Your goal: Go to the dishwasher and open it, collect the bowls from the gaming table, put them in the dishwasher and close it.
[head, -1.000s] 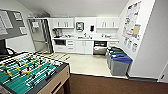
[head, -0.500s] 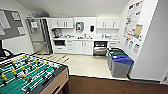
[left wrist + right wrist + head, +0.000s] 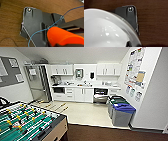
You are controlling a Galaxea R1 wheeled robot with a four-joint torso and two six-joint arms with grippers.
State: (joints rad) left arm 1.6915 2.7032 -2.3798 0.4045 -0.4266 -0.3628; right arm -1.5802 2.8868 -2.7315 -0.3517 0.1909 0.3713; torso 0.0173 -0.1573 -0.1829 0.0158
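Two bins [image 3: 120, 109] stand near the right wall, one with a blue lid, and just behind them the dishwasher [image 3: 101, 95] sits under the counter [image 3: 85, 86], its steel door tilted partly open. At lower left is the gaming table [image 3: 27, 123] with its green field and rods. A white bowl [image 3: 105, 30] shows large in the right wrist view, above dark wooden surface [image 3: 154, 22]. An orange object [image 3: 63, 36] shows in the left wrist view. Whether either gripper is clenched or released, I cannot tell.
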